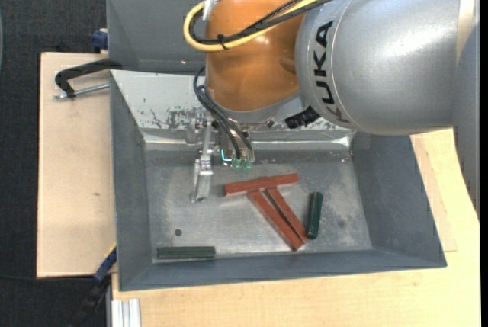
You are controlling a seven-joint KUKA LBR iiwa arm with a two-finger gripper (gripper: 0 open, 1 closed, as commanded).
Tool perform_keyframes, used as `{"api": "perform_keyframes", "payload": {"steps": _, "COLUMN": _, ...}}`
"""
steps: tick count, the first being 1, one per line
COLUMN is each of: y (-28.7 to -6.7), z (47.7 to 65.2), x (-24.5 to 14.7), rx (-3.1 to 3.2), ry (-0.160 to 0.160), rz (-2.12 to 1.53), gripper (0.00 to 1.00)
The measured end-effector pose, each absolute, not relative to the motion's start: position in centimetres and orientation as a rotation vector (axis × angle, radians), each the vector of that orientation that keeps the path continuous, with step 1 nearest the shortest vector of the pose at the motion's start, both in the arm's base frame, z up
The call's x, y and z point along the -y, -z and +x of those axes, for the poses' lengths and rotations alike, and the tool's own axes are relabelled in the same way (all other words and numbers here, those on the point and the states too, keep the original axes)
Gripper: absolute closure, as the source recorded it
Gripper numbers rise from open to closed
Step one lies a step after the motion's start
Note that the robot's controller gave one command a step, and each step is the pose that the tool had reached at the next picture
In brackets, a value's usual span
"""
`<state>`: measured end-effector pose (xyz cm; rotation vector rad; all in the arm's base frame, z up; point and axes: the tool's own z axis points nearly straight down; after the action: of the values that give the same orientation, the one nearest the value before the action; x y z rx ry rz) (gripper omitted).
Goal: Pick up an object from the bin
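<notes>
Grey metal walls slope down to the flat floor of a bin (130, 188), and I am looking into it from above. A big silver arm (396, 51) comes in from 3 o'clock and covers the top right of the bin. It has a round orange cover (248, 43) at its end.

Below the cover, the pincer (203, 184) hangs down over the floor, at about 9 o'clock from the middle. I cannot tell if it is open or closed.

Just beside the pincer, on its 3 o'clock side, lies a red-brown bar (261, 184). It lies flat, pointing from 9 o'clock to 3 o'clock, and its left end is the thing nearest to the pincer. Two more red-brown sticks (280, 220) lie side by side and touch that bar at its middle. They run off toward 5 o'clock, so the three make a T shape.

A dark green stick (313, 214) lies just beside the far end of those two sticks, on their 3 o'clock side.

A dark green flat bar (185, 251) lies well apart from the rest, at 7 o'clock, right along the near wall.
</notes>
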<state>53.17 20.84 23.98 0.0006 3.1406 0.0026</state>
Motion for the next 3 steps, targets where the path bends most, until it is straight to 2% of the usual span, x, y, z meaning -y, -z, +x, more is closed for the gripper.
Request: {"api": "perform_keyframes", "payload": {"steps": 3, "y": -23.98, "z": 53.17, "x": -20.83, "rx": -3.141, "ry": -0.003, "rz": 0.001, "gripper": 0.00}}
